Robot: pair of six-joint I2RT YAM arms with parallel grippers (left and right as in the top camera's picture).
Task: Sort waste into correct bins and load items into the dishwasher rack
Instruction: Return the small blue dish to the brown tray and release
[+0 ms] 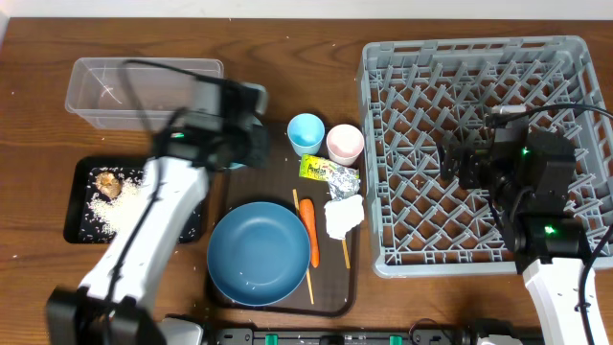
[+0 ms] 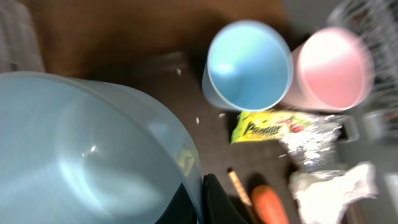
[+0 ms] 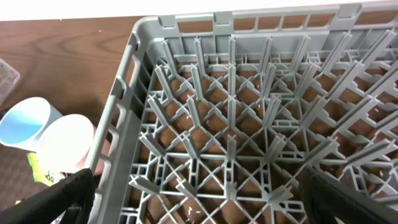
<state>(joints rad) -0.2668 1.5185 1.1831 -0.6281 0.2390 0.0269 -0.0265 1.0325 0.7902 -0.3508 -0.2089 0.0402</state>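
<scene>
My left gripper point(image 2: 202, 199) is shut on the rim of the small light-blue bowl point(image 2: 93, 155), which fills the left of the left wrist view. In the overhead view this gripper point(image 1: 239, 144) hovers over the brown serving tray's back left corner. Beside it stand the light-blue cup point(image 1: 306, 131) and the pink cup point(image 1: 345, 143). The yellow-green wrapper point(image 1: 329, 172), white napkin point(image 1: 344, 216), carrot point(image 1: 309, 230) and chopsticks point(image 1: 308, 268) lie next to the dark-blue plate point(image 1: 259, 254). My right gripper point(image 1: 469, 163) is open and empty above the grey rack point(image 1: 479, 57).
The black tray point(image 1: 81, 225) at the left holds rice and a brown lump point(image 1: 108, 185). The clear tub point(image 1: 105, 86) stands behind it. The brown serving tray point(image 1: 278, 177) lies in the middle. The left arm reaches over the black tray.
</scene>
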